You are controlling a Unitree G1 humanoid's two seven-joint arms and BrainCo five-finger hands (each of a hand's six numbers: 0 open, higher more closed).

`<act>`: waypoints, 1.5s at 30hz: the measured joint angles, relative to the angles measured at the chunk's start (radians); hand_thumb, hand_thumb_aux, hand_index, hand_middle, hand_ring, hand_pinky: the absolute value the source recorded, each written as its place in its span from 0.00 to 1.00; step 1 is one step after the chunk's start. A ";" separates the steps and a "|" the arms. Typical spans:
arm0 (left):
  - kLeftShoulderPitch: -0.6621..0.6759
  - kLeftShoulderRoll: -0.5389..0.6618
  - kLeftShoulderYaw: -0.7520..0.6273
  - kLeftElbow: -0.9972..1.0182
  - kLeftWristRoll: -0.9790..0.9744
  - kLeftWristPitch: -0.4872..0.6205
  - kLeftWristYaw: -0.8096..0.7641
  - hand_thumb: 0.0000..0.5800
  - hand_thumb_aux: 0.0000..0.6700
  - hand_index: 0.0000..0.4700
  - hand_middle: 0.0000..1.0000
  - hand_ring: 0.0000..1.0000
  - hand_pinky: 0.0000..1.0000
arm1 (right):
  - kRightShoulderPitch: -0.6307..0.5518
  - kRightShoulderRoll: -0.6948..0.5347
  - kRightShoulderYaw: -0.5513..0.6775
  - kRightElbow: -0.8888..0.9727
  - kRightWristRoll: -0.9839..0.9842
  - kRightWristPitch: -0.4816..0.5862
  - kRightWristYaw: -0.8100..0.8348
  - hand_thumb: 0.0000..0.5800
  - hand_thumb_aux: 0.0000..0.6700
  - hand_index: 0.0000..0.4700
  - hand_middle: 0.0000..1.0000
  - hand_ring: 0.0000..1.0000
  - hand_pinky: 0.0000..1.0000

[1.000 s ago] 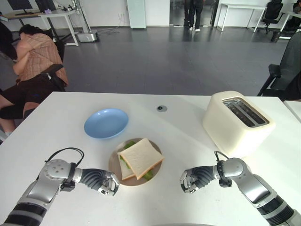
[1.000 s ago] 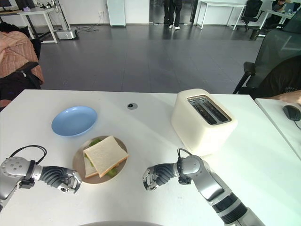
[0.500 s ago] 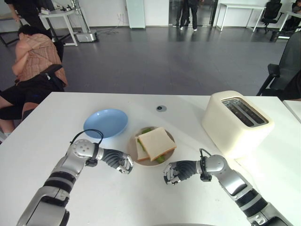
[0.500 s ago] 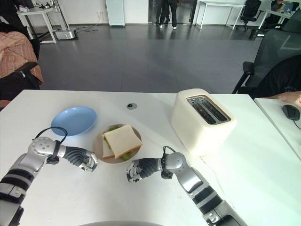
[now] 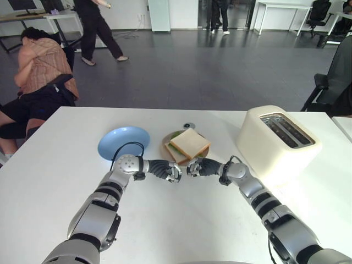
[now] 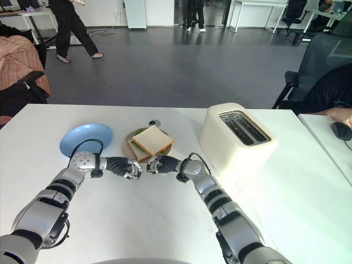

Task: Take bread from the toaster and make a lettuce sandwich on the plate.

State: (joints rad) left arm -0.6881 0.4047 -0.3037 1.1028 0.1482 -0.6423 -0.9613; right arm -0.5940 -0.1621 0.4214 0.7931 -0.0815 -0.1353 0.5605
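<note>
We look down on a broad white table (image 5: 181, 220) with an open grey floor behind it. The cream toaster (image 5: 278, 143) stands at our right, its slots looking empty. Well to its left lies a blue plate (image 5: 118, 144), and just beside that a brown plate (image 5: 163, 147) carrying the sandwich (image 5: 190, 143). Two slices are stacked a little askew, and lettuce (image 5: 175, 134) shows at the far edge.

Our left hand (image 5: 171, 171) and right hand (image 5: 196, 167) sit close together at the brown plate's near rim. Both are curled into loose fists with nothing in them, and we cannot tell whether they touch the rim.

We judge the sandwich to be light and soft. The bread would dent under a pinch, and the top slice could slip on the leaves. The stiff plate rim is the safer hold, and the plate should slide easily on this smooth top.
</note>
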 measured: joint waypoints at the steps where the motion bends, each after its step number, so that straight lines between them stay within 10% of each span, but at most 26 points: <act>1: -0.007 -0.006 0.000 0.019 0.008 -0.011 0.017 1.00 1.00 1.00 1.00 1.00 1.00 | -0.017 0.007 -0.007 0.038 -0.004 -0.018 -0.013 1.00 1.00 1.00 1.00 1.00 1.00; 10: -0.036 -0.034 0.018 0.102 0.036 -0.103 0.109 1.00 1.00 1.00 1.00 1.00 1.00 | -0.061 0.021 -0.041 0.147 -0.018 -0.105 -0.032 1.00 1.00 1.00 1.00 1.00 1.00; 18: 0.105 -0.030 0.154 -0.183 -0.257 -0.125 -0.126 1.00 1.00 1.00 1.00 1.00 1.00 | 0.213 -0.098 -0.098 -0.395 0.060 0.086 0.115 1.00 1.00 1.00 1.00 1.00 1.00; 20: 0.175 -0.029 0.185 -0.340 -0.366 -0.063 -0.148 0.99 0.92 0.92 0.60 0.60 0.60 | 0.273 -0.116 -0.137 -0.570 0.117 0.147 0.124 1.00 0.95 0.95 1.00 1.00 1.00; 21: 0.217 -0.029 0.207 -0.436 -0.427 -0.024 -0.150 0.78 0.53 0.53 0.33 0.33 0.33 | 0.301 -0.120 -0.164 -0.662 0.157 0.175 0.123 0.80 0.55 0.55 0.76 0.76 0.76; 22: 0.258 -0.029 0.227 -0.527 -0.480 0.016 -0.142 0.00 0.00 0.00 0.02 0.02 0.02 | 0.321 -0.119 -0.194 -0.746 0.201 0.200 0.119 0.08 0.04 0.04 0.09 0.09 0.09; 31: 0.563 -0.133 0.391 -1.162 -0.778 0.329 0.240 0.00 0.00 0.00 0.00 0.00 0.00 | 0.473 0.008 -0.430 -1.179 0.397 0.202 -0.153 0.00 0.00 0.00 0.00 0.00 0.00; 45: 0.547 -0.270 0.427 -1.199 -0.660 0.278 0.420 0.00 0.00 0.00 0.00 0.00 0.00 | 0.499 0.088 -0.384 -1.114 0.190 -0.063 -0.325 0.00 0.00 0.00 0.00 0.00 0.00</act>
State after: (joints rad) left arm -0.1412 0.1344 0.1235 -0.0962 -0.5116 -0.3645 -0.5413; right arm -0.0948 -0.0738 0.0369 -0.3205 0.1088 -0.1985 0.2356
